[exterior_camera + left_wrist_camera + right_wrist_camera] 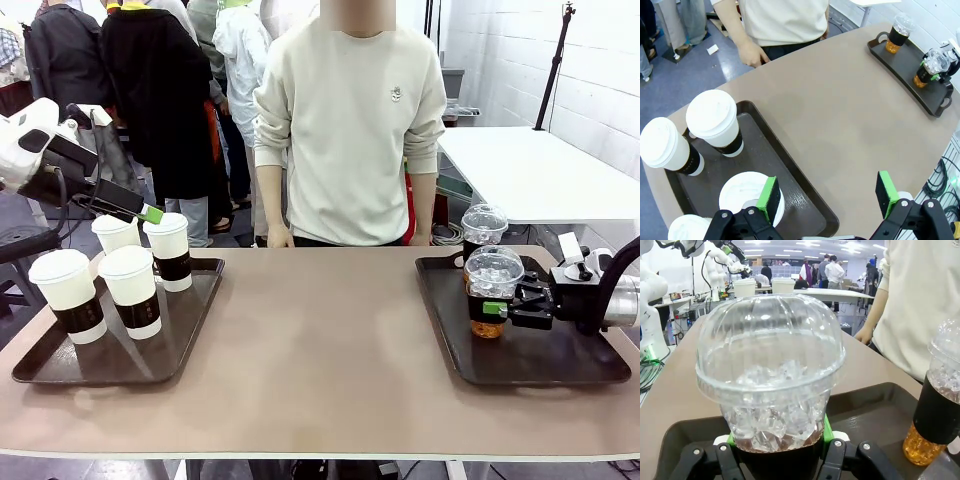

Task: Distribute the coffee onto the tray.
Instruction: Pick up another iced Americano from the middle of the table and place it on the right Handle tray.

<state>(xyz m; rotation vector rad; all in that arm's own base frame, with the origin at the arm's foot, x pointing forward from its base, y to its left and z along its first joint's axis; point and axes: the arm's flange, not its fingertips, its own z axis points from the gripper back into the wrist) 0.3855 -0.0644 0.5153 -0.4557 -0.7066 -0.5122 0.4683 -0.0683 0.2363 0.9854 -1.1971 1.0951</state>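
Observation:
Four white lidded paper cups with dark sleeves (pixel 131 288) stand on the left brown tray (pixel 190 340). My left gripper (pixel 150 213) hovers above them, open, with nothing between its green pads (pixel 769 197); one lid (pixel 745 192) lies just below it. On the right tray (pixel 560 365), my right gripper (pixel 497 309) is shut on a clear dome-lidded cup of iced coffee (pixel 771 370), gripped low on its sides. The cup's base rests on the tray. A second iced coffee (pixel 483 228) stands at that tray's far left corner, also at the right (pixel 940 405).
A person in a cream sweater (pixel 350 120) stands at the far edge of the table, both hands (pixel 279 238) resting near it. The bare tabletop (pixel 320 330) stretches between the two trays. A white table (pixel 540 170) stands behind at the right.

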